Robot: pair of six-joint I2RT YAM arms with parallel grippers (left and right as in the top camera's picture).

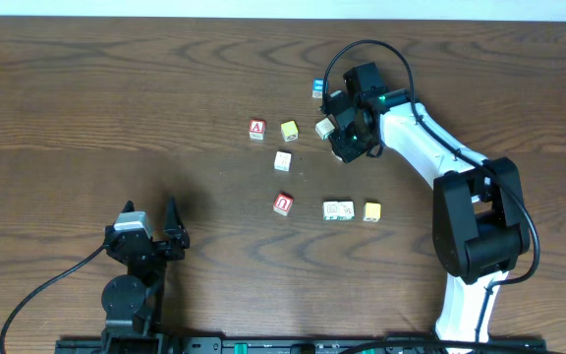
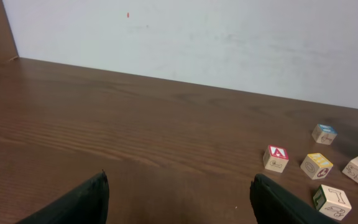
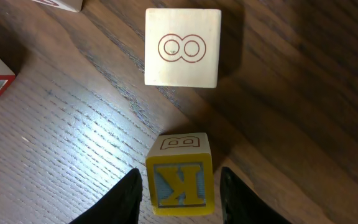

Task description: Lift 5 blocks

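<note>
A yellow block [image 3: 179, 183] with a K face and a cream B face stands between the fingers of my right gripper [image 3: 180, 174], which is part open, its pads close to two sides. Overhead, this block [image 1: 324, 128] is mostly hidden under the right gripper [image 1: 339, 134]. It is still on the table. Just ahead lies a cream block [image 3: 182, 47] marked with two rings. A red U block [image 1: 283, 204], a cream block [image 1: 282, 160], a wide cream block [image 1: 338, 210] and a yellow block [image 1: 371, 210] lie nearer the front. My left gripper [image 1: 151, 211] is open and holds nothing.
A red A block [image 1: 256, 129] and a yellowish block [image 1: 289, 131] lie left of the right gripper. A blue-faced block [image 1: 317, 88] sits behind it. The left wrist view shows bare wood between the left fingers [image 2: 92, 199] and a white wall behind the table.
</note>
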